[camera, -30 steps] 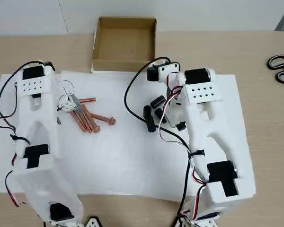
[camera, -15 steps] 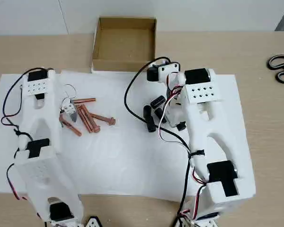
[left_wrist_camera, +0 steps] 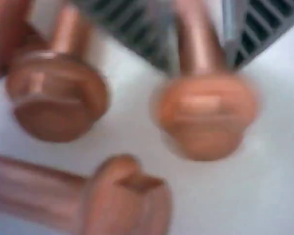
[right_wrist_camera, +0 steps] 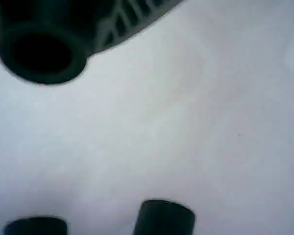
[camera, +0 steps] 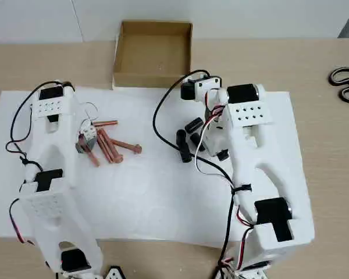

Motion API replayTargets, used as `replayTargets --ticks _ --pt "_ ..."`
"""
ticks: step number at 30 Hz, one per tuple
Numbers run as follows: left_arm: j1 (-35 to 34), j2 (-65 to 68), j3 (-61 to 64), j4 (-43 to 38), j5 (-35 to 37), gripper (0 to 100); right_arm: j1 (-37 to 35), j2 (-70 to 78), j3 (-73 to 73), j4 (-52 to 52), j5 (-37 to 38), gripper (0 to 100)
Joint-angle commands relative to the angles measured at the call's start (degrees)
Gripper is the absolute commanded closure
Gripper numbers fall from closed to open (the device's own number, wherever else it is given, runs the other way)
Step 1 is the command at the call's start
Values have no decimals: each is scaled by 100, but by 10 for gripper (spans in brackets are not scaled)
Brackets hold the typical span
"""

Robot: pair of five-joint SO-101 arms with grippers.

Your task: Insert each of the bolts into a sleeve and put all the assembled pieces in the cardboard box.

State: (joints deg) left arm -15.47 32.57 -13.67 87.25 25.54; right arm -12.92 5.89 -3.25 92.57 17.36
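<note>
While bolts [camera: 107, 146], sleeves [camera: 193, 125] lie on sheet [camera: 145, 192], cardboard box [camera: 154, 55] stands apart.

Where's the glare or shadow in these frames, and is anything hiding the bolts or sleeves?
High view: even light, with only faint shadows on the white sheet; the bolts and sleeves read plainly. Left wrist view: pale highlights across the bolt heads, no hard shadow. Right wrist view: the near sleeve is black inside its bore, and the sheet is evenly lit.
</note>
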Motion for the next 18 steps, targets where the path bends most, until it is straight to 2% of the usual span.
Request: replayTargets --ticks 1,5,13,18 --pt "-44 -9 -154 -132 0 994 66 -347 -264 -4 -35 992" --pt "79 -62 -198 -97 -211 995 66 -347 -264 -13 -35 992" --pt "510 -607 -1103 1064 -1134 995 66 -347 -264 -13 -35 992" --pt "484 -1213 -1244 1301 -1495 995 66 -347 -264 4 -26 992"
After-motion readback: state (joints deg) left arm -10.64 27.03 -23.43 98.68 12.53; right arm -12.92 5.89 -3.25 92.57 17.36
